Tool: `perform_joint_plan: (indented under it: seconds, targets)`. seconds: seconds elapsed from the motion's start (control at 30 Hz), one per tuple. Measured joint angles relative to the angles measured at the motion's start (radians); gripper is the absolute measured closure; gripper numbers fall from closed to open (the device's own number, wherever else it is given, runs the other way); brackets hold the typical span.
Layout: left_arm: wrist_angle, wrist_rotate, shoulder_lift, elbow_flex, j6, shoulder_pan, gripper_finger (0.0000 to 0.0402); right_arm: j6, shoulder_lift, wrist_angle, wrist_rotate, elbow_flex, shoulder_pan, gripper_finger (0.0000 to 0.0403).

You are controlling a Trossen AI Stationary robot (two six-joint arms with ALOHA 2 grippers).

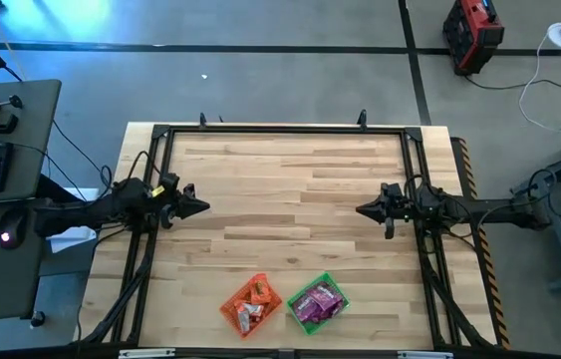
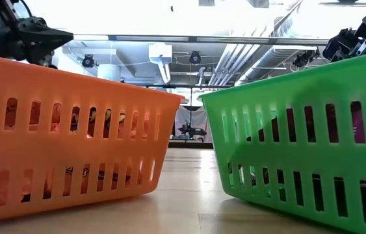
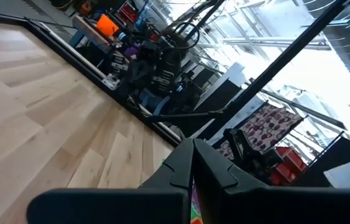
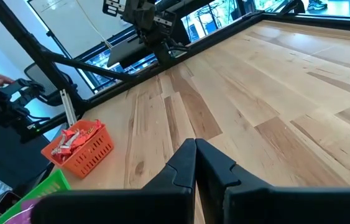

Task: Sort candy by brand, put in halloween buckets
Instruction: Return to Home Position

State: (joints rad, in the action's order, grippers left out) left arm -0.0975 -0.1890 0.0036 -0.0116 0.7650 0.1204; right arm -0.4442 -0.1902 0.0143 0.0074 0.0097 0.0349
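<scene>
Candy lies in both buckets in the high view. We see orange-red candy point(image 1: 250, 313) in the orange bucket point(image 1: 228, 305) and purple candy point(image 1: 317, 305) in the green bucket point(image 1: 332, 282). The two buckets stand just beside each other, near the edge of the table point(image 1: 290, 179) that shows lowest here. The left gripper point(image 1: 203, 207) hangs over the table's left side and the right gripper point(image 1: 360, 209) over its right. They point at each other, well apart from one another and from the buckets. Each has its fingers pressed together on nothing.

In the low view the orange bucket fills the left and the green bucket the right, with a gap of table between them. We make out wrappers through the slots of both. Dark arm parts show above the rims in both upper corners.

In the left wrist view our left gripper's fingers meet at the tips over the wood, and the right arm stands across the table.

In the right wrist view the right gripper's fingers likewise meet. Off to one side stand both buckets with their candy, and the left arm is at the far side.
</scene>
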Motion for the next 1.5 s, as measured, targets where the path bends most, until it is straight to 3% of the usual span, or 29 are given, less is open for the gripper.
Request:
perform_joint_plan:
  seconds: [0.4, 0.6, 0.7, 0.83, 0.9, 1.23, 1.5]
  targets:
    - [0.013, 0.0, 0.0, 0.0, 0.0, -0.005, 0.0402, 0.0, 0.0, 0.0, 0.0, 0.0, 0.0, 0.0402]
    - [0.025, 0.001, -0.001, 0.0, -0.021, -0.124, 0.0402, 0.0, 0.0, 0.0, 0.0, 0.0, 0.0, 0.0402]
    - [0.029, -0.043, -0.001, 0.0, -0.157, -0.184, 0.0401, 0.0, 0.0, 0.0, 0.0, 0.0, 0.0, 0.0402]
    - [0.034, -0.073, 0.0, 0.0, -0.624, -0.217, 0.0401, 0.0, 0.0, 0.0, 0.0, 0.0, 0.0, 0.0402]
    - [0.036, -0.064, 0.0, 0.0, -0.752, -0.22, 0.0402, 0.0, 0.0, 0.0, 0.0, 0.0, 0.0, 0.0402]
    - [0.047, -0.053, 0.0, 0.0, -0.769, -0.12, 0.0402, 0.0, 0.0, 0.0, 0.0, 0.0, 0.0, 0.0402]
    - [0.046, -0.054, 0.0, 0.0, -0.664, -0.071, 0.0401, 0.0, 0.0, 0.0, 0.0, 0.0, 0.0, 0.0402]
